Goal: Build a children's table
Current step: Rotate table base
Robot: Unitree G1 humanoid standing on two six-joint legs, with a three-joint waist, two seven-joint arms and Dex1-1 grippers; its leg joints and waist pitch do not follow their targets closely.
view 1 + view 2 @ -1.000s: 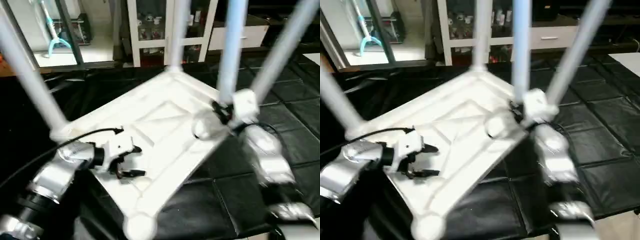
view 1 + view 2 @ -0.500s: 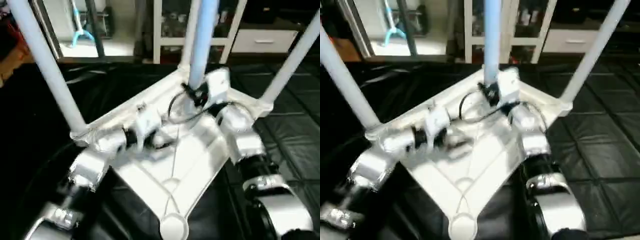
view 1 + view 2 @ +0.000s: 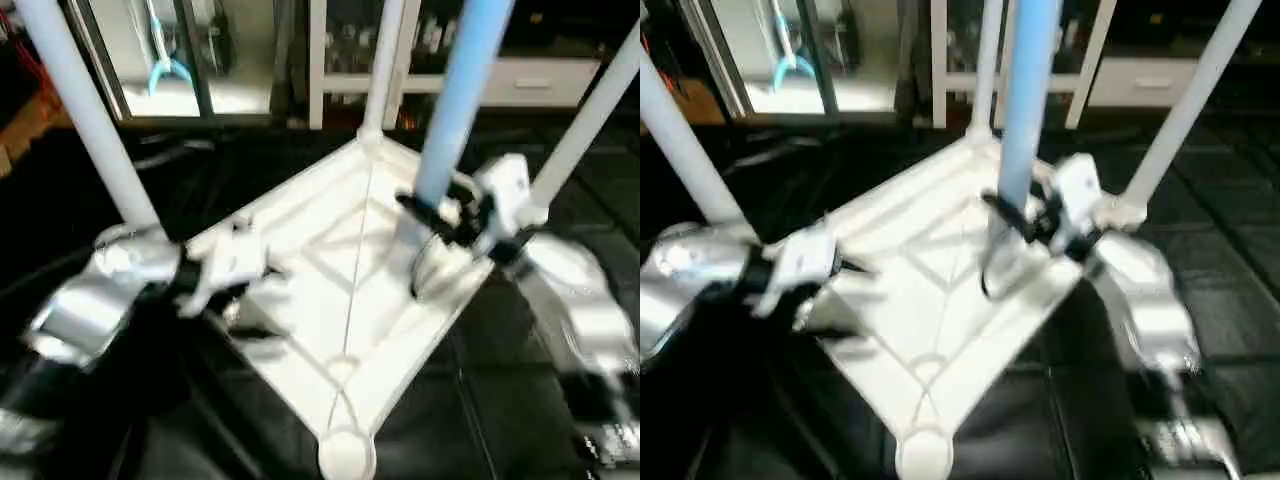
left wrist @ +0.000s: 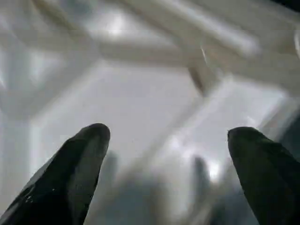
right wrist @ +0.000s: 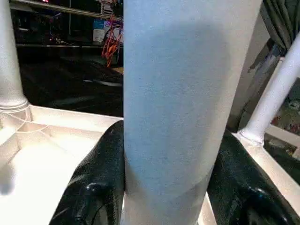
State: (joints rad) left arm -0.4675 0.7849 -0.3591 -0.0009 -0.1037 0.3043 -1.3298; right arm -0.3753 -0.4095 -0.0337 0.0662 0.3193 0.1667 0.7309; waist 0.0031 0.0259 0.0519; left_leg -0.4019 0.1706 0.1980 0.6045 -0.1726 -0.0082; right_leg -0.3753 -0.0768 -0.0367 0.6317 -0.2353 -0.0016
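**Fourth leg carried to the open socket**

Top point(image 3: 350, 250) lies ribs-up at centre; I clamp the right gripper point(image 5: 168, 187) round the loose leg point(image 3: 455, 110) at 2 o'clock; left gripper point(image 4: 168, 173), spread wide, hovers near the 9 o'clock edge

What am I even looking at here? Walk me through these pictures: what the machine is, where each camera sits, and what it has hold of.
This is a humanoid robot building a children's table. Two pictures come from cameras in its head, looking down over its silver arms; two come from cameras on its wrists, looking along each claw's black fingers.

The white table top lies upside down on black padded mats, ribbed underside up. Three white legs already stand in corner sockets, such as the left one. The nearest socket is empty.

The right claw grips the fourth leg, upright over the top. The right wrist picture shows it clamped between the fingers.

The left claw is open, holding nothing, over the top.
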